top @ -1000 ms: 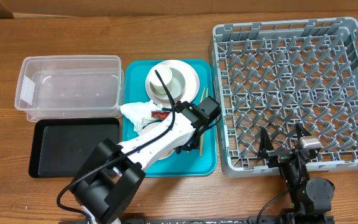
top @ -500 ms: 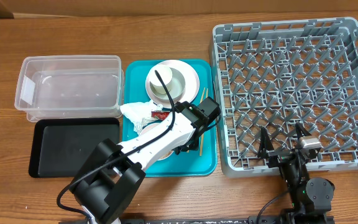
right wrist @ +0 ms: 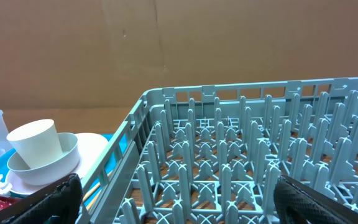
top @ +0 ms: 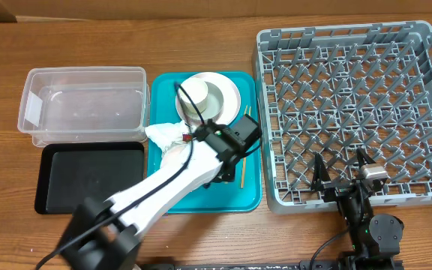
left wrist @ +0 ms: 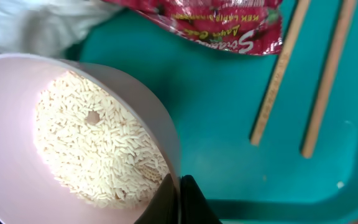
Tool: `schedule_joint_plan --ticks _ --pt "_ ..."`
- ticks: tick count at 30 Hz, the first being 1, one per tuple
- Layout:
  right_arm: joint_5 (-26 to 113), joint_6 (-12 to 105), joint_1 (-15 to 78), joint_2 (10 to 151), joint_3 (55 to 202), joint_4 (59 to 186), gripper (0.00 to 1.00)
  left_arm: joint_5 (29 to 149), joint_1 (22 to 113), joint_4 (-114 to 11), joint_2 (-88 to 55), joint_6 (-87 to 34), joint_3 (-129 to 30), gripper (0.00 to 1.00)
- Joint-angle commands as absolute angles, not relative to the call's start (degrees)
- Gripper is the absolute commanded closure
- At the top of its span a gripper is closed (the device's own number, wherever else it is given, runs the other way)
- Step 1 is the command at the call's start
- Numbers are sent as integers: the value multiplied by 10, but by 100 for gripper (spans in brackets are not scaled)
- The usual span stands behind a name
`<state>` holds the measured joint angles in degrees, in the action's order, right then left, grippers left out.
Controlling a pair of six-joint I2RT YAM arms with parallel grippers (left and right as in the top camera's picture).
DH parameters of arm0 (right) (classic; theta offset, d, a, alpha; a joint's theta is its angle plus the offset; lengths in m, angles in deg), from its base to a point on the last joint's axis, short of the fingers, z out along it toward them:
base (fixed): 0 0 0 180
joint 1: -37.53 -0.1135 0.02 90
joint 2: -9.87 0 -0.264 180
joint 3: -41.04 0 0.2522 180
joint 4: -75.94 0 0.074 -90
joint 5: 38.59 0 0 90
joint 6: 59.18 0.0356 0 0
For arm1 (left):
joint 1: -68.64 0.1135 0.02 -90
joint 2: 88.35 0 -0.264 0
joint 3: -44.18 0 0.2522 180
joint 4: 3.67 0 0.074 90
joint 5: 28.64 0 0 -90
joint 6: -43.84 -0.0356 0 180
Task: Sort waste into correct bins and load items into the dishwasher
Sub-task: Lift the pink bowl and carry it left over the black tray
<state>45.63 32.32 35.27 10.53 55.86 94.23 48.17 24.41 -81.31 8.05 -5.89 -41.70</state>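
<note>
At the near edge of the wooden table [top: 201, 37], the right gripper [top: 341, 166] held raised, jaws spread as wide as possible with nothing between them, fingertips over the near wall of the grey dish rack [top: 347, 97]. To its left, the left gripper [left wrist: 180, 198] stretched over the teal tray [top: 250, 191], jaws pinched tight on the rim of the large pinkish-white bowl [left wrist: 17, 93], a mound of loose white rice [left wrist: 98, 149] heaped in that bowl. Bowl on the near half of the tray, largely hidden beneath the arm from overhead; resting or raised, impossible to tell. Just past the bowl's rim, the pair of thin wooden chopsticks [left wrist: 280, 68] side by side on the tray near its right edge, clear of the bowl. Beyond the bowl, the small red sauce packet [left wrist: 222, 18] at mid-tray, and against its left side the crumpled white napkin [left wrist: 36, 25]. Farther back on the same tray, the white cup [right wrist: 35, 144] tilted inside another bowl [right wrist: 55, 169], that bowl on the small plate [right wrist: 95, 146]. Left of the teal tray, the shallow black tray [top: 88, 176] nearer the robot, the clear plastic tub [top: 88, 105] directly behind it, the two just beside each other. Along the right of the table, the rack's rows of upright pegs running from near wall to far.
</note>
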Motion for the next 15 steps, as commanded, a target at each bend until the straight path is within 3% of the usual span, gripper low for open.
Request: schedule_joint_plan --ticks 1,7,15 --pt "456 324 354 100 552 939 0 453 252 -837 20 -86 -422 96" --pt "455 324 354 100 552 939 0 474 322 -889 -19 -104 -422 96" --pt "455 324 354 100 552 939 0 663 491 -891 -32 -271 -422 96"
